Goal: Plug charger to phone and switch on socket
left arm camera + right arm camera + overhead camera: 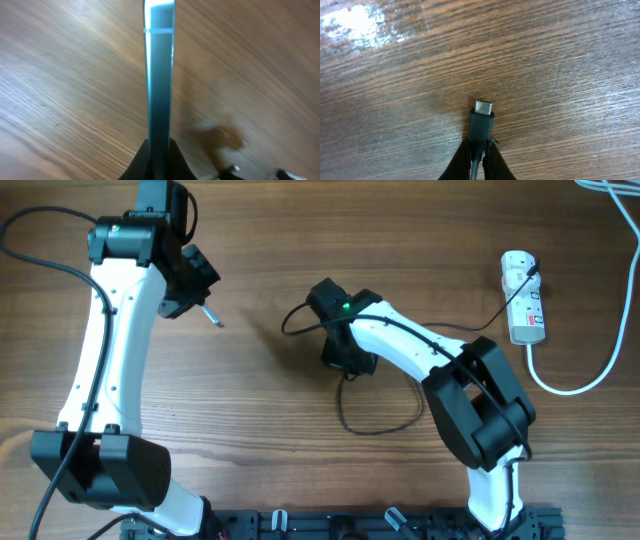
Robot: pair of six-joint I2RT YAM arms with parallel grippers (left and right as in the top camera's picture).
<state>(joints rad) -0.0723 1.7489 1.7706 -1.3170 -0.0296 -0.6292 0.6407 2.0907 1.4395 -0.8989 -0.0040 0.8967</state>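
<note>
My left gripper [200, 292] at the upper left is shut on the phone [160, 75]. In the left wrist view the phone stands edge-on, a thin cyan strip rising from the jaws [159, 152]. Overhead only its thin end [212, 316] shows. My right gripper [348, 363] at mid-table is shut on the charger's black connector [482, 120], whose metal tip sticks out past the fingers [479, 150] just above the wood. The black cable [372, 428] loops on the table below that gripper. The white socket [524, 298] lies at the far right, well apart from both grippers.
The socket's thick white cord [600, 370] curves down and then up to the top right corner. A black plug sits in the socket's top end [527, 277]. A small blurred metallic bit shows at the bottom edge of the left wrist view [232, 170].
</note>
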